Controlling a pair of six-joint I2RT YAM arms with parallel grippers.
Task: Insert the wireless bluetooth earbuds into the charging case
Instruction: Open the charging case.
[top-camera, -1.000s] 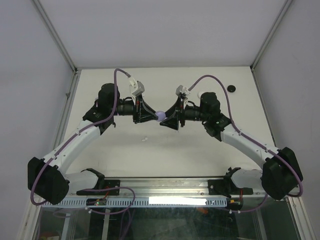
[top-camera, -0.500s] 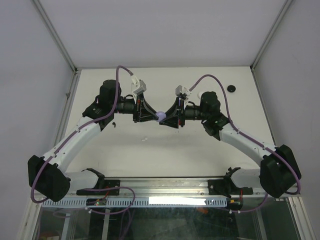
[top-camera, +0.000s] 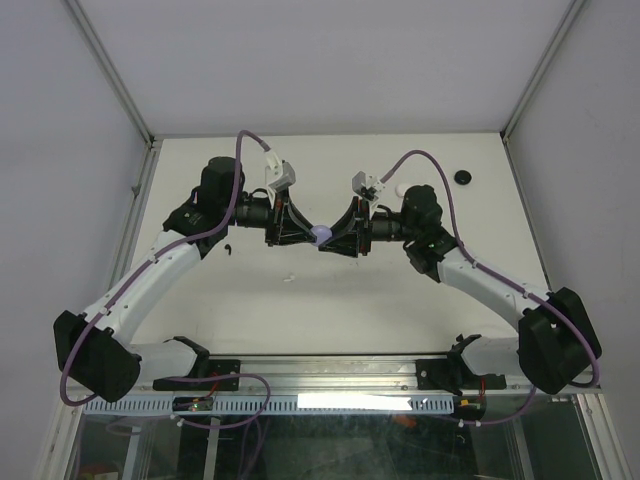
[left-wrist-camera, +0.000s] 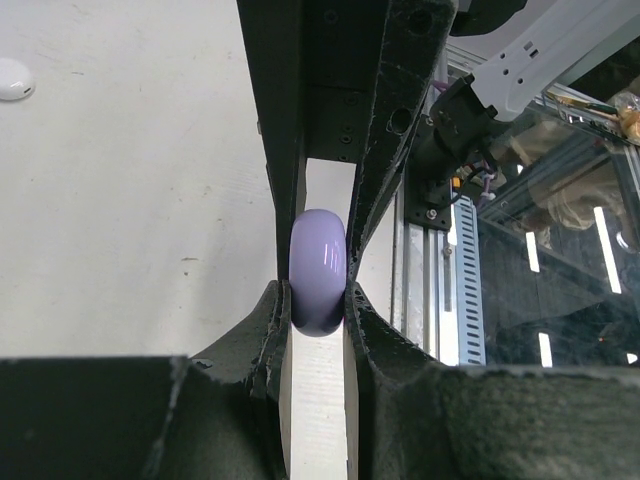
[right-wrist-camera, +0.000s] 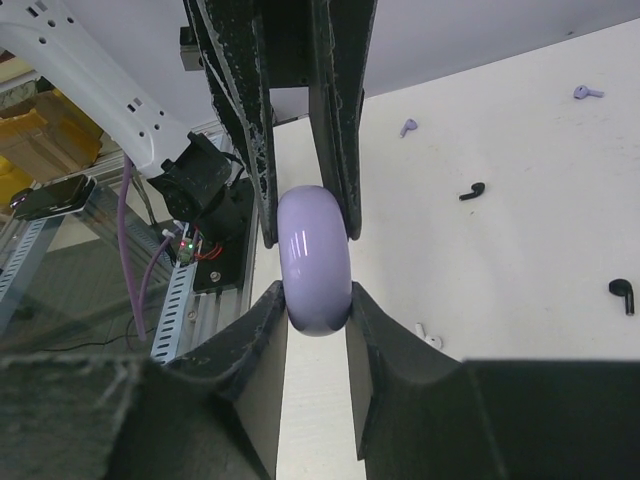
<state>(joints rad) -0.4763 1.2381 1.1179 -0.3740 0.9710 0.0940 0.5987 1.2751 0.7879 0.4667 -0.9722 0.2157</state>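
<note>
Above the middle of the table (top-camera: 300, 320), the two arms meet head-on with a lilac charging case (top-camera: 320, 234) pinched between them. The left gripper (top-camera: 310, 233) comes in from the left. Its jaws are closed tight on the case, and its wrist view shows one padded finger (left-wrist-camera: 272, 310) pressed to each flat face of the puck. The right gripper (top-camera: 332, 238) reaches in from the opposite side. Its jaws are also drawn in against the same case, and its fingers (right-wrist-camera: 268, 310) touch the two flat faces at the edge opposite the left gripper. The case sits edge-on to both wrist cameras and is off the tabletop; I cannot tell from either view whether its lid is cracked open.

None of the earbuds is in the case or in either gripper. They lie loose on the table:
- A white earbud (top-camera: 289, 277) lies a little nearer the arm bases than the case.
- A black earbud (right-wrist-camera: 472, 190) and a second black earbud (right-wrist-camera: 622, 295) lie on the left arm's side.
- Two lilac earbuds (right-wrist-camera: 587, 92) lie farther out on that side, well apart from each other.

A black puck (top-camera: 464, 176) sits near the far right corner. A white puck (left-wrist-camera: 10, 78) shows at the edge of the left wrist view.
</note>
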